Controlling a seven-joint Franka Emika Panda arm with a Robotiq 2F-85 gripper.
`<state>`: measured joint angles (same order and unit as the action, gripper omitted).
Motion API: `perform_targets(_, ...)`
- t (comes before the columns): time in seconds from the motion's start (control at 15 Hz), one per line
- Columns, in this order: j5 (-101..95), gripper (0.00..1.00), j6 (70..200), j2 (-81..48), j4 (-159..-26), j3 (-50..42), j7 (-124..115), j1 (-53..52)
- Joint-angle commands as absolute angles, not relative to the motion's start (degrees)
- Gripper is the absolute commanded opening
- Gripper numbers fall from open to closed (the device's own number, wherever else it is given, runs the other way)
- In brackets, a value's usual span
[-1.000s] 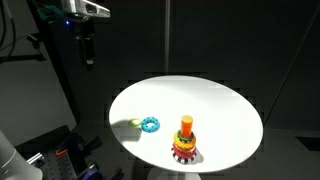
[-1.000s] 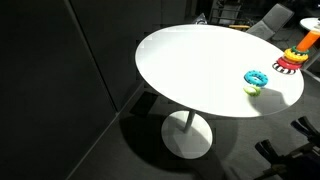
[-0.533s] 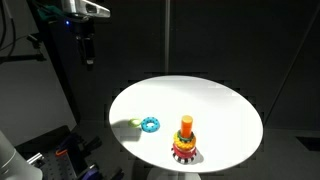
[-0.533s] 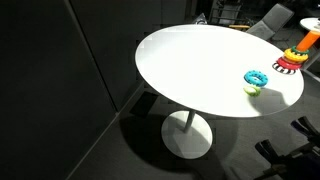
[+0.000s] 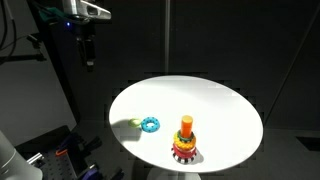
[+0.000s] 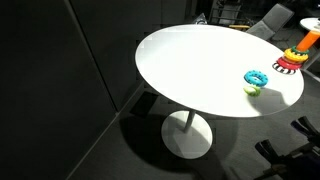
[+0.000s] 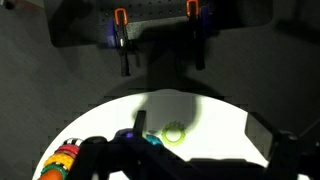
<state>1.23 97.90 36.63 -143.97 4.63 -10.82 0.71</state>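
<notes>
Looking into a dark room with black walls, and finding a round white table (image 5: pixel 215 105) lit from above. Seeing the gripper (image 5: pixel 87 52) hanging high in an exterior view, beyond the table's edge and well apart from everything lying on it. Noticing in the wrist view the gripper (image 7: pixel 160 55) coming in from the bottom, with its two fingers (image 7: pixel 125 55) standing wide apart and pinching nothing. Facing down toward the table (image 7: pixel 205 110), not touching it.

Finding the blue ring (image 5: pixel 150 124) lying flat on the table, on the side nearer to the gripper, with the green ring (image 5: pixel 133 123) just beside it, toward the rim. Being unable to tell touching from merely close. Seeing the same pair in an exterior view, the blue ring (image 6: pixel 256 77) and the green ring (image 6: pixel 251 90) close together near the rim of the table (image 6: pixel 190 65). Catching the green ring (image 7: pixel 174 133) clearly in the wrist view, between the spread fingers in that picture, and the blue ring (image 7: pixel 150 140) half hidden behind dark blurred shapes at the bottom.

Spotting the stacking toy (image 5: pixel 185 148) standing upright, apart from both rings, with coloured discs piled on its base and an orange top (image 5: pixel 186 125). Finding the stacking toy (image 6: pixel 293 57) at the picture's border in an exterior view, and the stacking toy (image 7: pixel 60 160) low in the corner of the wrist view.
</notes>
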Motion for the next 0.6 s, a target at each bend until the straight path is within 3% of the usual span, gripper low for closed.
perform_targets(0.0, 1.11, 1.0, 98.12, 34.39, -142.69, 4.04, -11.32, 1.21)
perform_targets(0.53, 1.26, 1.0, 102.43, 25.23, -140.95, 1.98, -11.26, 2.92)
